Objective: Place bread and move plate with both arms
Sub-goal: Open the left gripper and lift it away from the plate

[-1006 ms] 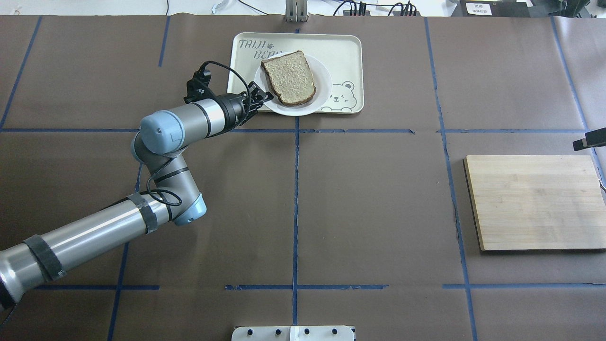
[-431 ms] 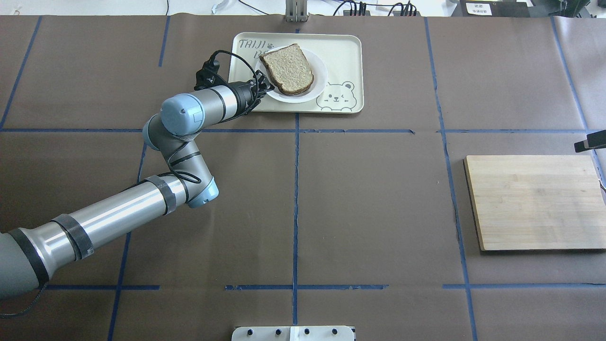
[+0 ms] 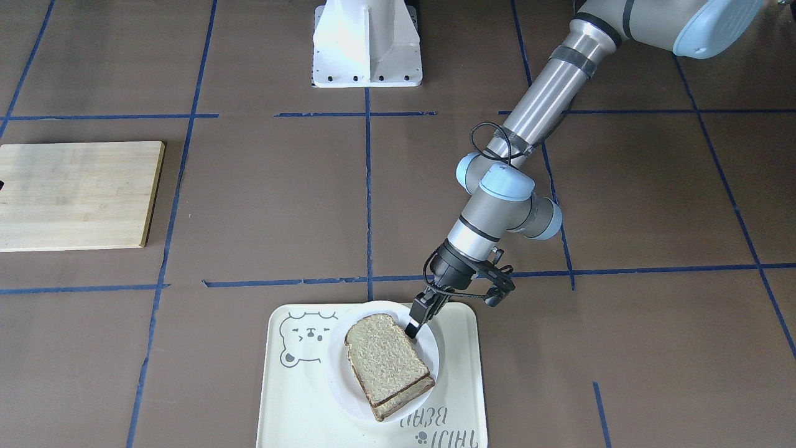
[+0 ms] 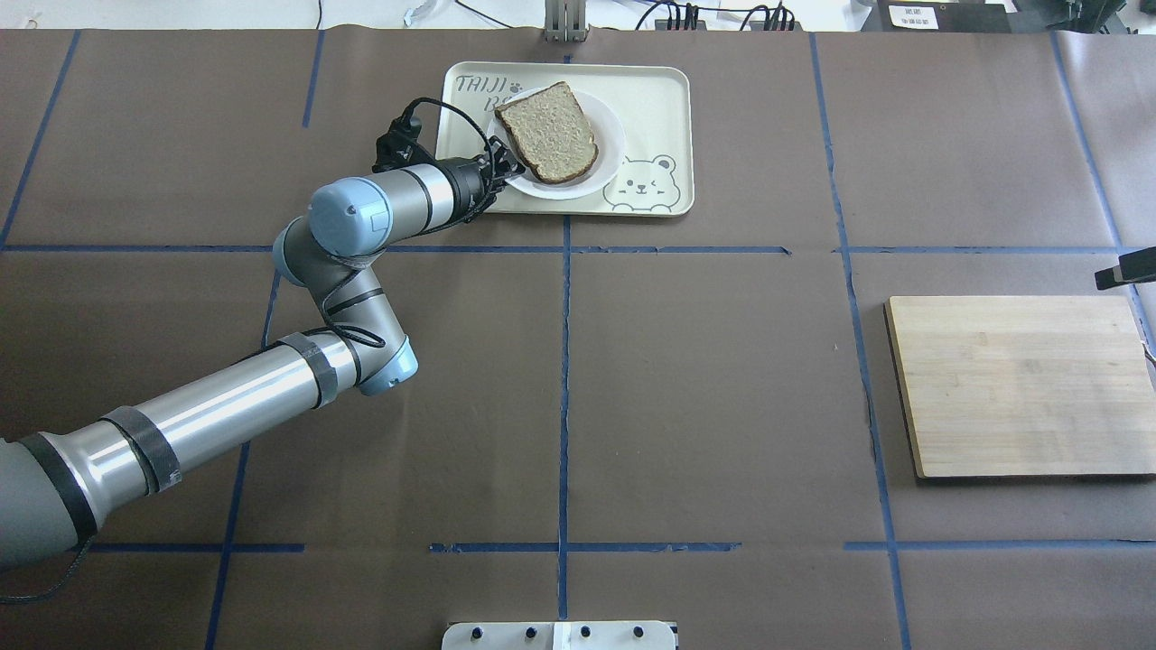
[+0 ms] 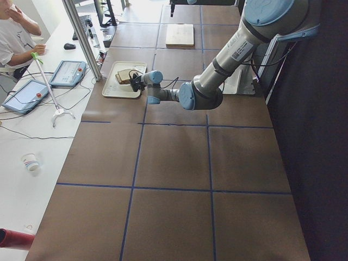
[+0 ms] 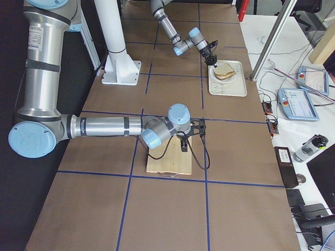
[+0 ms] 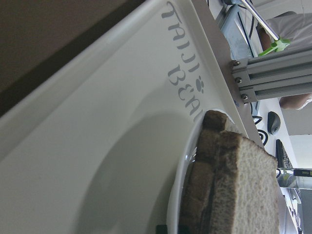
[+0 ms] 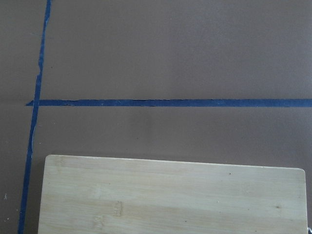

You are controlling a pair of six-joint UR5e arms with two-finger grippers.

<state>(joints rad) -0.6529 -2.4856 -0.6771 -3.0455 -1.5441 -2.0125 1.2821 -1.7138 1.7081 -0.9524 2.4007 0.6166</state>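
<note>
The bread (image 4: 548, 134) lies on the small white plate (image 4: 607, 155), which rests on the cream bear tray (image 4: 655, 99) at the table's far middle. In the front-facing view the bread (image 3: 385, 361) looks two layers thick on the plate (image 3: 337, 379). My left gripper (image 4: 502, 170) is shut on the plate's rim on the robot's left side; its fingertips (image 3: 413, 327) sit at the rim beside the crust. The left wrist view shows the plate rim (image 7: 176, 204) and the bread (image 7: 234, 190) close up. My right gripper (image 6: 187, 140) hovers at the wooden board's edge; I cannot tell its state.
A wooden cutting board (image 4: 1020, 384) lies on the robot's right side, also seen in the right wrist view (image 8: 170, 195). The white base block (image 3: 367, 43) stands at the robot's edge. Blue tape lines cross the brown table cover.
My left gripper carried the plate with the bread farther back and down onto the tray, the arm stretching forward. Over the last half second it barely moved. The right arm stayed put.
</note>
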